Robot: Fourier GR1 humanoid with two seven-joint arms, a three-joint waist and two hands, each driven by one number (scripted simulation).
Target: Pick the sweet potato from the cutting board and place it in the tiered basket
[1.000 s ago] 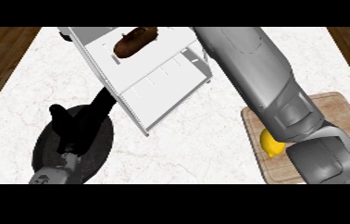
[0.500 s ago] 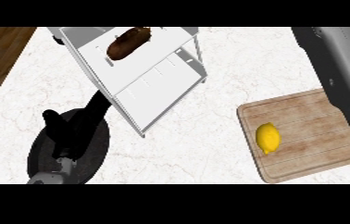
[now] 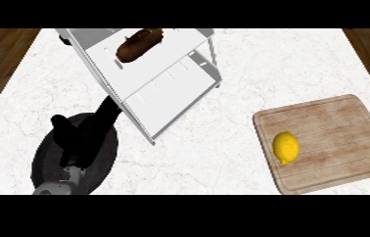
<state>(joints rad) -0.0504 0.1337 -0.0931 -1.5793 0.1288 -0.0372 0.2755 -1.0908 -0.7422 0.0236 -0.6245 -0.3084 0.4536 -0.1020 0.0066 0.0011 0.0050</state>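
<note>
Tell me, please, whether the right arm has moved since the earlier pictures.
Yes: it hung over the cutting board, then withdrew rightward and now shows nowhere.

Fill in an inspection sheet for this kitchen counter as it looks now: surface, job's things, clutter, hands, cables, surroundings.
Surface: white marble counter.
Job's things: sweet potato lies on the top tier of the tiered basket; cutting board at right, no sweet potato on it.
Clutter: lemon on the cutting board.
Hands: left hand open at lower left, holding nothing; right hand not in view.
Cables: nothing seen.
Surroundings: wood floor beyond the counter's edges.
</note>
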